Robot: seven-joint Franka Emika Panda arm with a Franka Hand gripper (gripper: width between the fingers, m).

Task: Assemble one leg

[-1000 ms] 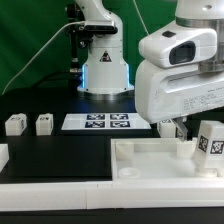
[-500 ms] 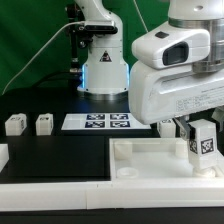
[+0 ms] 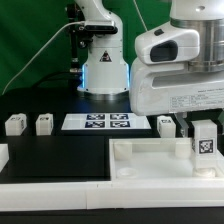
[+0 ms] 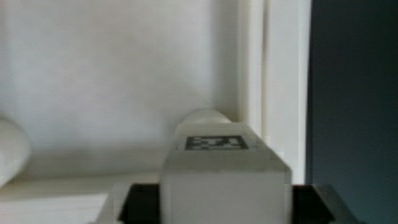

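My gripper [image 3: 204, 128] is shut on a leg [image 3: 204, 142], a small white block with a black-and-white tag, and holds it upright over the large white tray-like piece [image 3: 150, 160] near its corner on the exterior view's right. In the wrist view the leg [image 4: 221, 170] fills the space between the two dark fingers [image 4: 143, 204], with the tray's floor and rim [image 4: 263, 80] beyond it. Two more legs [image 3: 15, 124] [image 3: 44, 124] stand on the black table at the exterior view's left. Another leg [image 3: 166, 125] shows behind the tray.
The marker board [image 3: 96, 122] lies flat on the table in front of the robot base [image 3: 104, 72]. A white block edge [image 3: 3, 155] shows at the exterior view's far left. A white rail lies across the table near its front.
The gripper has closed on the leg. The other legs have not moved.
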